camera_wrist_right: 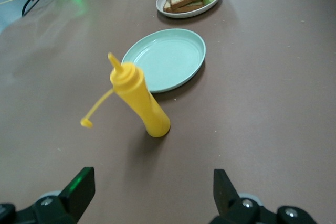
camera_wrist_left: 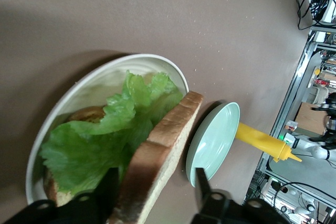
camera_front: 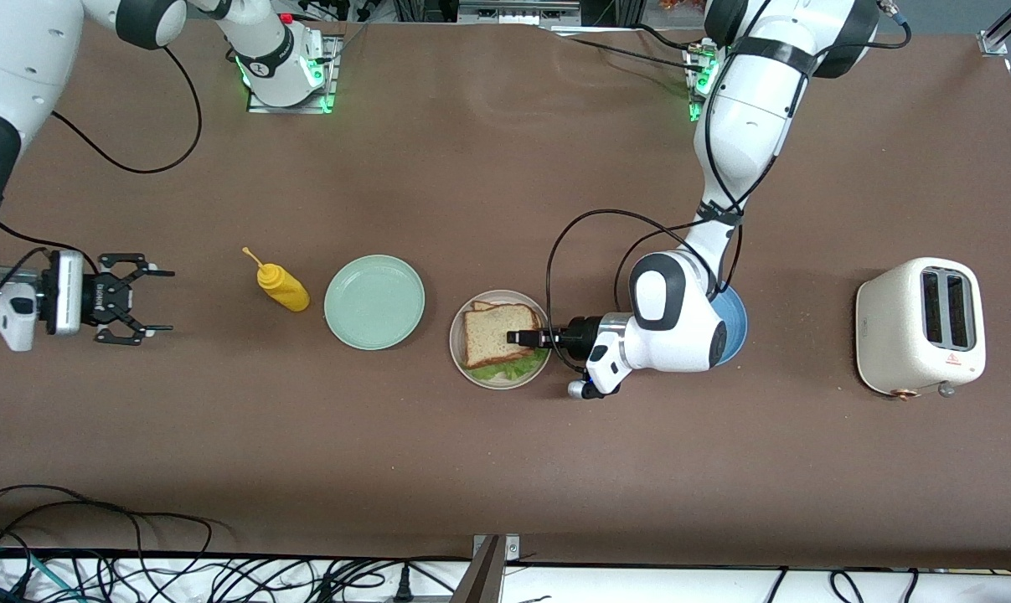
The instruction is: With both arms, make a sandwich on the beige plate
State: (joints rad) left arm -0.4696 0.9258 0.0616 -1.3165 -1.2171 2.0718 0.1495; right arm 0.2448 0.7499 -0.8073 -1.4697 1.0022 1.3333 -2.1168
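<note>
The sandwich [camera_front: 502, 337] lies on the beige plate [camera_front: 458, 356], about midway along the counter [camera_front: 505, 469] and nearer the front camera than most other things on it. Lettuce [camera_front: 513, 366] shows at the plate's near edge, under the top slice [camera_front: 498, 332], and a corner of the bottom slice peeks out at the farther edge.

The left gripper [camera_front: 522, 338] is low over the plate's rim on the left arm's side. In the left wrist view its jaws stand apart around the edge of the top slice [camera_wrist_left: 157, 166]: one finger [camera_wrist_left: 107, 192] is close against the bread's lettuce side, the other [camera_wrist_left: 202, 184] clear of it. They look spread, not pinching. The slice seems tilted there, but it is lying flat on the lettuce [camera_wrist_left: 100, 135].

The risk, as I judge it, is in pulling away: if the close finger drags the crust, the slice could slide off the lettuce or tip over the rim, and the plate could shift too. A straight lift would be safer.

The green plate [camera_front: 374, 301] is beside the beige one toward the right arm's end, then the mustard bottle [camera_front: 283, 286]. The right gripper [camera_front: 149, 300] is drawing back from the bottle, jaws wide and empty. A blue plate [camera_front: 735, 322] lies under the left arm, and a toaster [camera_front: 920, 327] sits at that end.
</note>
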